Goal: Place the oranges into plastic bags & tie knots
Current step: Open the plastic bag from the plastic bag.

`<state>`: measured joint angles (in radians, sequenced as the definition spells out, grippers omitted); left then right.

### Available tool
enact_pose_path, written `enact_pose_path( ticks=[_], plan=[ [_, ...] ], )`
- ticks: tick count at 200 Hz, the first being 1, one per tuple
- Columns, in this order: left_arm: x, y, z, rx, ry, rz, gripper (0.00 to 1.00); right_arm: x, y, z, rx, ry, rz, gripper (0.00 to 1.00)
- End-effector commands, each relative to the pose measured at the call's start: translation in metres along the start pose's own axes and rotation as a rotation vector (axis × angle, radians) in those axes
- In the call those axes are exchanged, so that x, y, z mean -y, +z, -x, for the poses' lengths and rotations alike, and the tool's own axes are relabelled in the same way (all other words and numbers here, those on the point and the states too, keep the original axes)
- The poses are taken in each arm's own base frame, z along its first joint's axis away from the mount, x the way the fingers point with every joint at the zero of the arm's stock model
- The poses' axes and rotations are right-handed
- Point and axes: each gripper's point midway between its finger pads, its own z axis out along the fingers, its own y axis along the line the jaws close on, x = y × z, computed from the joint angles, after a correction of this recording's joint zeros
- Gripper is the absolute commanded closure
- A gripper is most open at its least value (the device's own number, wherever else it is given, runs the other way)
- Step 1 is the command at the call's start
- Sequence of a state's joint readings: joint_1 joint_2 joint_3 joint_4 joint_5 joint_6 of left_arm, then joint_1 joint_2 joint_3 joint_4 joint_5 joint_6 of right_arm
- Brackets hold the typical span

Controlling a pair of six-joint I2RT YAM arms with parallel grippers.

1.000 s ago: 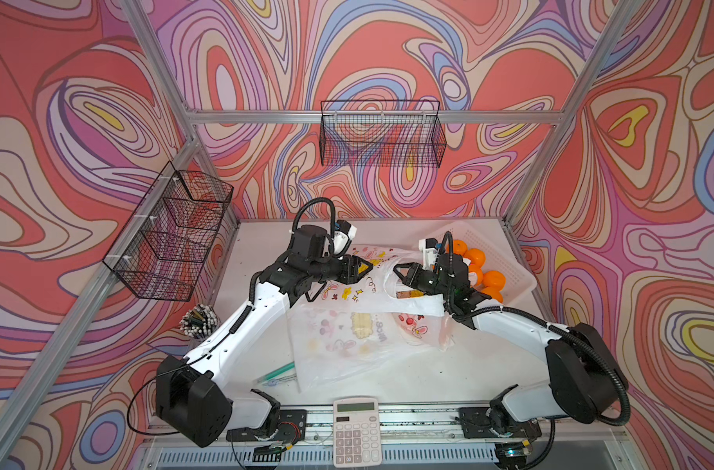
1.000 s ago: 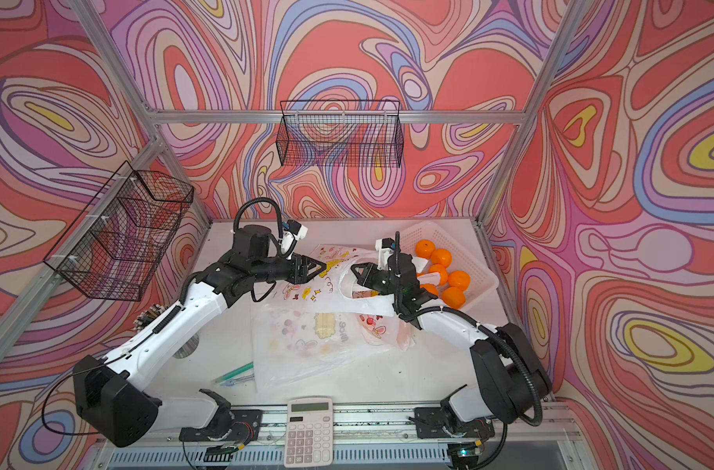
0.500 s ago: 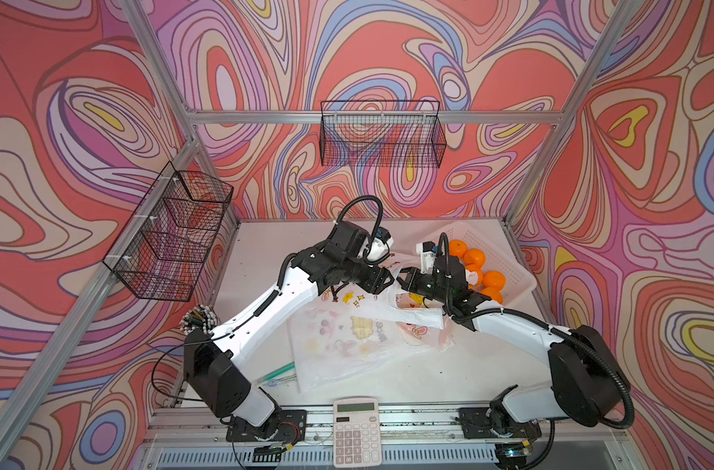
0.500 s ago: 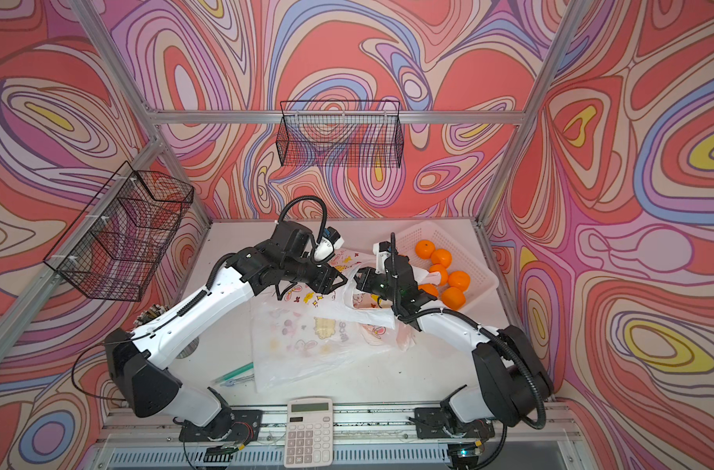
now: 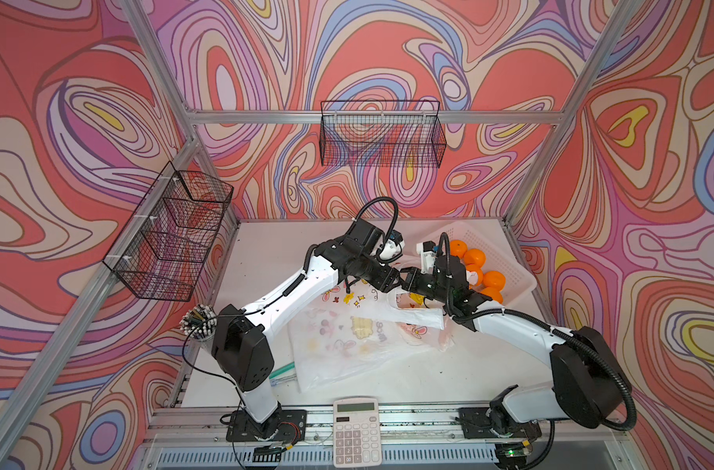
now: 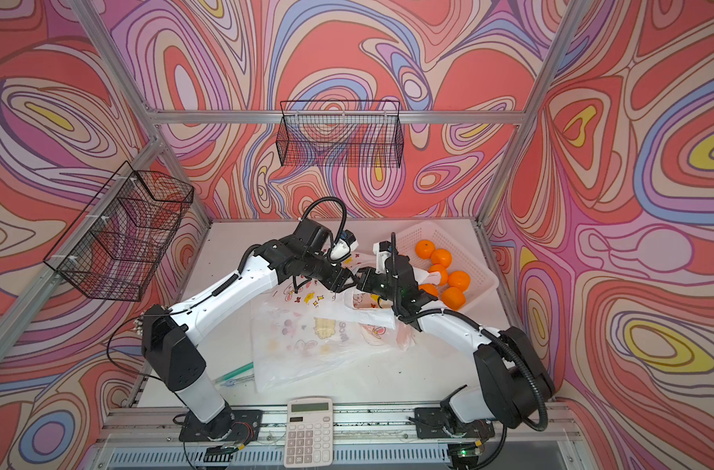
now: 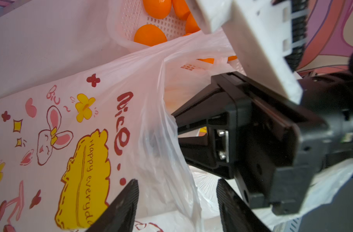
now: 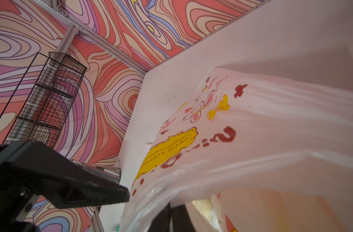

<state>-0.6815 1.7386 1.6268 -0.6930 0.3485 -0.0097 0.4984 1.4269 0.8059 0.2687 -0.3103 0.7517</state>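
Observation:
A stack of printed plastic bags lies flat mid-table in both top views. My right gripper is shut on the raised mouth edge of the top plastic bag, lifting the film. Facing it, my left gripper is open, and a fold of that bag hangs between its fingers without being pinched. The two grippers nearly meet, left gripper against right gripper. Several oranges sit in the white perforated basket behind the right arm. No knots show.
A calculator lies at the front edge. A cup of pens stands by the left arm's base, and a green pen lies next to the bags. Black wire baskets hang on the back wall and left wall.
My left arm swung right across the bags until its gripper came up to the right gripper, and its jaws opened wider. The right gripper kept hold of the bag edge and hardly moved.

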Motion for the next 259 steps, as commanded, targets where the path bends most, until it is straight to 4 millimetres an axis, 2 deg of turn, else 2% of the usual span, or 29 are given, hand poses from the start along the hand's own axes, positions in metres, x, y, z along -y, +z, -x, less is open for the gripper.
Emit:
enact_pose_path(
  ticks=[1, 25, 40, 76, 105, 154, 171, 182, 202, 234, 259],
  plan=[
    [-0.007, 0.004, -0.002, -0.032, 0.030, 0.044, 0.36, -0.013, -0.003, 0.006, 0.011, -0.016, 0.032, 1.00],
    [-0.012, 0.008, 0.002, -0.024, 0.033, 0.062, 0.42, -0.013, -0.002, 0.004, 0.005, -0.018, 0.031, 1.00],
    [-0.012, 0.007, 0.005, -0.014, 0.034, 0.065, 0.50, -0.011, -0.002, 0.002, 0.000, -0.020, 0.021, 1.00],
    [-0.015, 0.001, 0.009, 0.007, 0.039, 0.096, 0.80, -0.002, -0.003, 0.001, -0.008, -0.035, -0.027, 1.00],
    [-0.026, -0.012, 0.015, 0.044, -0.009, 0.156, 1.00, 0.011, -0.004, -0.004, -0.039, -0.062, -0.101, 1.00],
    [-0.065, -0.053, 0.024, 0.196, -0.284, 0.243, 1.00, 0.041, -0.024, -0.027, -0.115, -0.093, -0.251, 1.00],
    [-0.076, -0.065, 0.026, 0.256, -0.379, 0.241, 1.00, 0.046, -0.033, -0.031, -0.122, -0.099, -0.277, 1.00],
    [-0.081, -0.069, 0.026, 0.281, -0.425, 0.225, 1.00, 0.042, -0.038, -0.030, -0.110, -0.104, -0.268, 1.00],
    [-0.082, -0.071, 0.026, 0.293, -0.478, 0.202, 1.00, 0.022, -0.046, -0.017, -0.071, -0.128, -0.209, 0.86],
    [-0.081, -0.070, 0.028, 0.300, -0.556, 0.173, 1.00, -0.019, -0.063, 0.004, -0.032, -0.188, -0.109, 0.51],
    [-0.087, -0.075, 0.029, 0.319, -0.626, 0.171, 1.00, -0.028, -0.083, 0.018, -0.015, -0.239, -0.151, 0.31]
  ],
)
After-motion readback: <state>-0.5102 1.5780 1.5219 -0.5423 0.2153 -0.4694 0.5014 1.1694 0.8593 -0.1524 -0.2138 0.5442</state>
